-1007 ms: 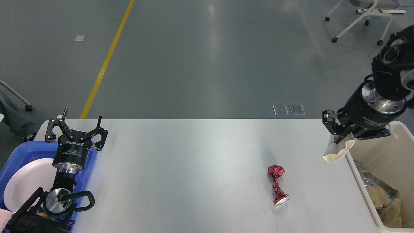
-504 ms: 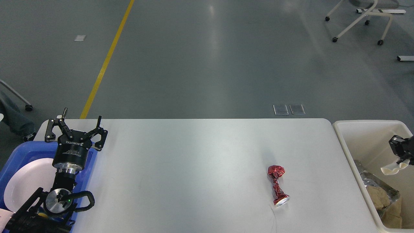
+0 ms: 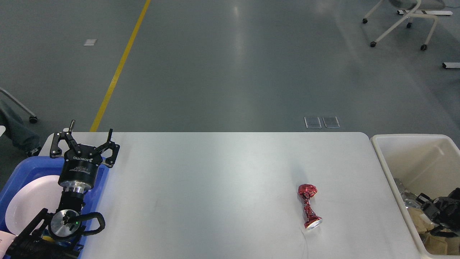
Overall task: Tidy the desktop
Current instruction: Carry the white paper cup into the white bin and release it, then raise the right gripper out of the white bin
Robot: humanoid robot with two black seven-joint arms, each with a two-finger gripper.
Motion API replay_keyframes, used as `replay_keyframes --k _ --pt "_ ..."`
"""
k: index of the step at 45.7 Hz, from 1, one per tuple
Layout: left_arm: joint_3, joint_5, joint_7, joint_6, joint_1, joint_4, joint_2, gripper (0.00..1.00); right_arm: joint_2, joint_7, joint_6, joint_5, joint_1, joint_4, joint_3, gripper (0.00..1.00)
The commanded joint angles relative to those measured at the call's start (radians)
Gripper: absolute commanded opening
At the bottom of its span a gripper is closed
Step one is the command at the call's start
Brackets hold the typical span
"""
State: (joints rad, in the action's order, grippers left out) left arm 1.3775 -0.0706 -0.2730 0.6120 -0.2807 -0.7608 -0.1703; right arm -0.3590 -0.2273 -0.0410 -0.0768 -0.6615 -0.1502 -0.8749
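White and smooth, the tabletop [image 3: 215,187] fills the lower middle of the head view, its rounded far corners meeting a grey floor [image 3: 230,64] marked by a yellow line [image 3: 118,68]. On its right half lies a crushed red can [image 3: 308,207], twisted thin at the waist, its silvery open end toward the near edge; it sits alone, well apart from both arms. Just off the tabletop's right edge stands a cream-white bin [image 3: 409,147] with crumpled brown and foil rubbish in its near part. The right pincer [image 3: 436,212] is low inside that bin, dark against the rubbish and seen too poorly to tell whether its fingers are apart or together. At the far left, the left pincer [image 3: 84,144] stands upright above the tabletop's left corner, its two black fingers spread wide with nothing between them. Beneath that arm a blue tray [image 3: 21,172] holds a white plate [image 3: 28,205]. A wheeled chair frame [image 3: 399,25] stands on the floor at the upper right.
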Motion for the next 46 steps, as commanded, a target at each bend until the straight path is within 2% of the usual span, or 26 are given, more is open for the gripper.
replay_keyframes --k 1,13,17,22,24,46 --pt "0.0 0.0 0.0 0.0 0.0 0.0 0.0 0.96 0.023 0.005 0.065 0.014 0.039 0.001 -0.016 0.0" --pt "0.0 0.0 0.0 0.0 0.0 0.0 0.0 0.96 0.025 0.005 0.081 0.012 0.046 0.001 -0.009 0.01" --pt "0.0 0.0 0.0 0.0 0.0 0.0 0.0 0.96 0.026 0.005 0.118 0.012 0.046 0.001 -0.004 0.34" --pt "0.0 0.0 0.0 0.0 0.0 0.0 0.0 0.96 0.034 0.005 0.2 0.012 0.049 0.001 -0.004 0.88" --pt "0.0 0.0 0.0 0.0 0.0 0.0 0.0 0.96 0.037 0.003 0.216 0.012 0.054 0.0 -0.004 0.98" --pt "0.0 0.0 0.0 0.0 0.0 0.0 0.0 0.96 0.049 0.005 0.216 0.014 0.056 -0.008 -0.01 1.0"
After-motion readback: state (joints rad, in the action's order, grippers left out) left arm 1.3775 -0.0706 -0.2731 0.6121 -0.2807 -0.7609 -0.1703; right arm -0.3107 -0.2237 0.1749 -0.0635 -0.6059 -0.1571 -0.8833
